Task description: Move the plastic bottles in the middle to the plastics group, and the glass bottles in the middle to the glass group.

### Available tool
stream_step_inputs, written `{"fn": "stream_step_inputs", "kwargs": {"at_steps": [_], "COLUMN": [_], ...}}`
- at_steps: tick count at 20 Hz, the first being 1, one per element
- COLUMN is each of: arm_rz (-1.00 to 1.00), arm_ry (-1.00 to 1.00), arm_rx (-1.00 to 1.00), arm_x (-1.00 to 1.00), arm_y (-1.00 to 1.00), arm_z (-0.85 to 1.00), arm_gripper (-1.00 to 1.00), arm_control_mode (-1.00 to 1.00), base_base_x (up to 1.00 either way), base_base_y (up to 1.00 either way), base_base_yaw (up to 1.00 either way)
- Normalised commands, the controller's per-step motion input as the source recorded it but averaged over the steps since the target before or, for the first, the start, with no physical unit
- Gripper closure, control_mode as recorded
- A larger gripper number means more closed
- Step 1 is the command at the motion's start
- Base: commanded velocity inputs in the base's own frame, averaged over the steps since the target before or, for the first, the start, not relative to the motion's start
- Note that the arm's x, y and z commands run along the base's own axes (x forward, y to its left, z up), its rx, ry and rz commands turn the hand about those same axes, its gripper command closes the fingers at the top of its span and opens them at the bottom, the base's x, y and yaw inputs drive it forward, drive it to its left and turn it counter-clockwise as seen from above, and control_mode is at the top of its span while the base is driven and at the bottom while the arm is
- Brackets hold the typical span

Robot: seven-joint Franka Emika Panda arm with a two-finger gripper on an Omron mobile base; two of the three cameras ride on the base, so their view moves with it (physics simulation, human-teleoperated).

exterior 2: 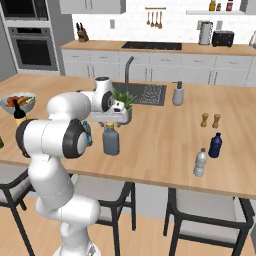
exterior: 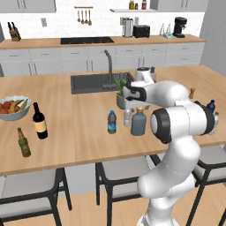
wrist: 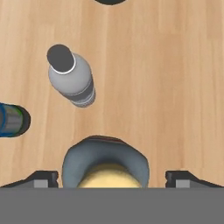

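The gripper (wrist: 112, 177) hangs directly above the squat grey-blue glass bottle (wrist: 105, 162), looking straight down on its tan cork-like cap (wrist: 110, 176). The two dark fingertips (wrist: 37, 178) stand wide apart, one on each side of the bottle's shoulders, with a clear gap on both sides; the gripper is open and holds nothing. The bottle stands upright on the wooden island counter (wrist: 166, 78), its long axis vertical and in line with the gripper's approach. A straight descent would likely bring the fingers down around the neck or body.

Just beyond the glass bottle in the hand view stands the pale grey-clear plastic bottle (wrist: 71, 78), upright and apart from it. The blue-labelled plastic bottle (wrist: 13, 119) shows at the left edge.

In the left base view, these three stand as a close row near the counter's middle: blue-labelled bottle (exterior: 112, 122), pale bottle (exterior: 127, 117), glass bottle (exterior: 138, 121). The glass group lies well apart to the left: the dark wine bottle (exterior: 39, 121) and the small beer bottle (exterior: 24, 143). The plastics group stands well apart to the right: the dark-blue bottle (exterior 2: 215, 145) and the silvery-clear bottle (exterior 2: 200, 162).
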Motion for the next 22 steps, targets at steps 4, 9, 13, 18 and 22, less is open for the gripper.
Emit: {"fn": "stream_step_inputs", "kwargs": {"at_steps": [4,9,13,18,22], "arm_rz": [-0.02,-0.05,-0.01,-0.03,0.0], "arm_ry": [0.02,0.02,0.0,0.04,0.04], "arm_rx": [0.0,0.0,0.0,0.03,0.04], "arm_x": [-0.01,-0.01,-0.33,-0.55,-0.67], "arm_y": [0.18,0.12,0.0,0.13,0.3], "arm_z": [-0.14,-0.12,-0.01,0.12,0.25], "arm_gripper": [1.0,1.0,1.0,1.0,1.0], "arm_control_mode": [-1.0,-1.0,-1.0,-1.0,-1.0], "base_base_x": [0.0,0.0,0.0,0.0,0.0], "base_base_y": [0.0,0.0,0.0,0.0,0.0], "base_base_yaw": [0.0,0.0,0.0,0.0,0.0]}}
